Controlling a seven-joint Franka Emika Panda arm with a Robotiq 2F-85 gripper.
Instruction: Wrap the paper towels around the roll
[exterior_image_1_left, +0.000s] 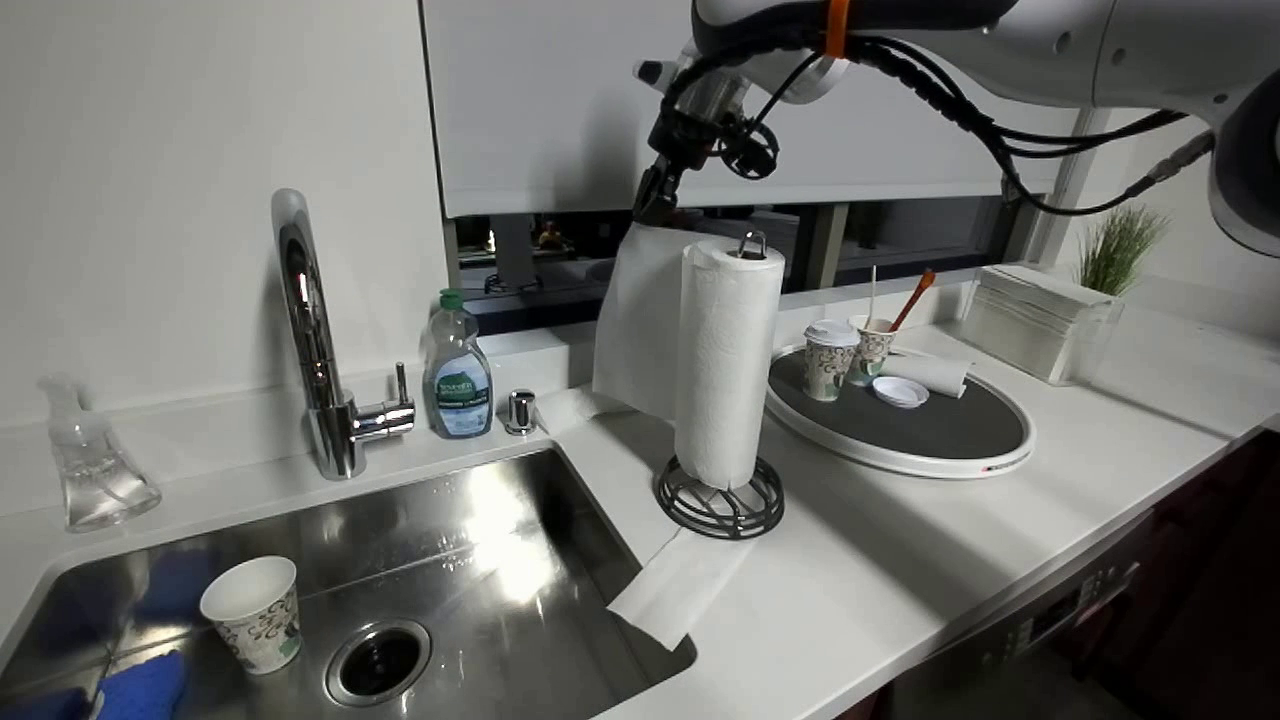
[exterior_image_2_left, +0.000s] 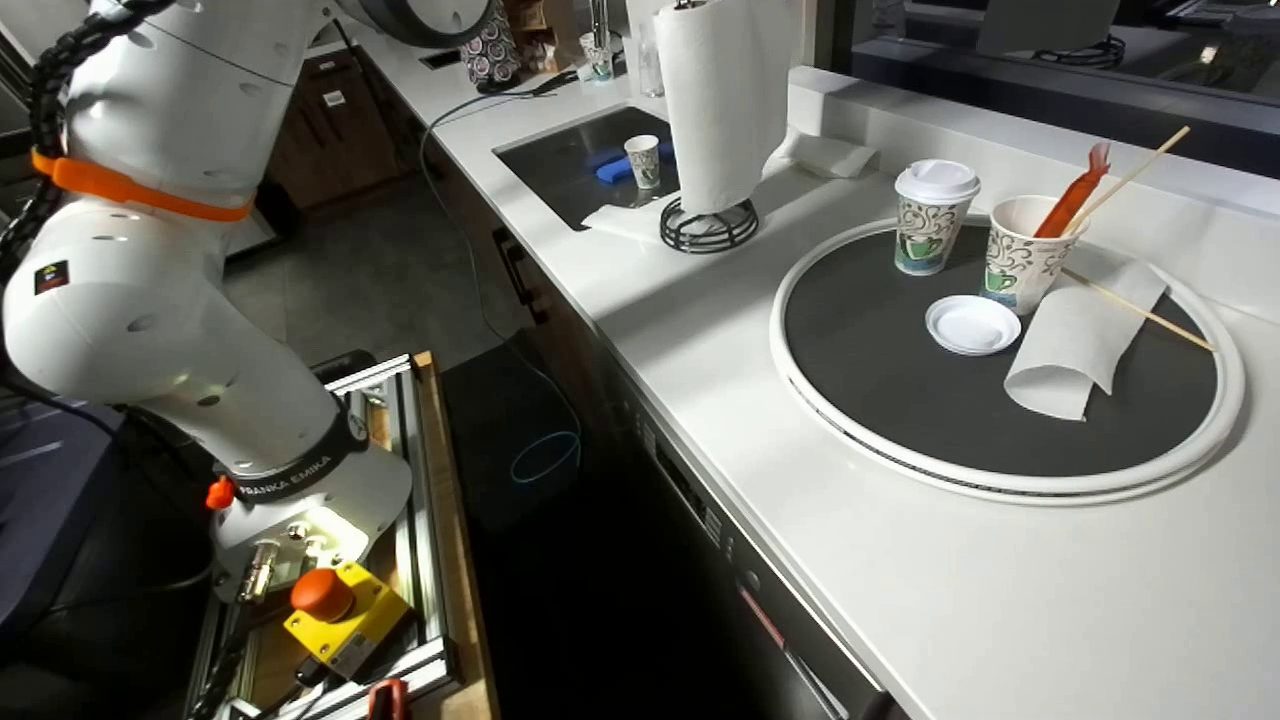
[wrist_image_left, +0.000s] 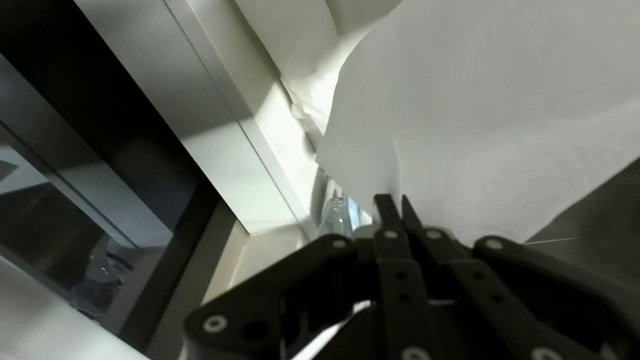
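"FRANKA EMIKA," reads the arm (exterior_image_2_left: 170, 300)! And there's the gripper (wrist_image_left: 394, 202), fingers pressed nearly together, pinching the towels (exterior_image_1_left: 640, 310): thin, soft white sheeting running off the upright roll (exterior_image_1_left: 730, 370) toward the back edge of the bench (exterior_image_1_left: 800, 620). Dark wire stand (exterior_image_1_left: 735, 522) underneath! Near that edge, a clear, green-capped bottle (exterior_image_1_left: 461, 385); on the tray (exterior_image_2_left: 870, 380), a patterned cup (exterior_image_2_left: 1022, 255) holding a stick (exterior_image_2_left: 1130, 182)!

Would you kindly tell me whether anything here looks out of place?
Yes: a strip of white paper lies by the wire holder, one corner jutting over the sink, where it might get wet. A curled white sheet also lies on the round tray, apart from the roll.
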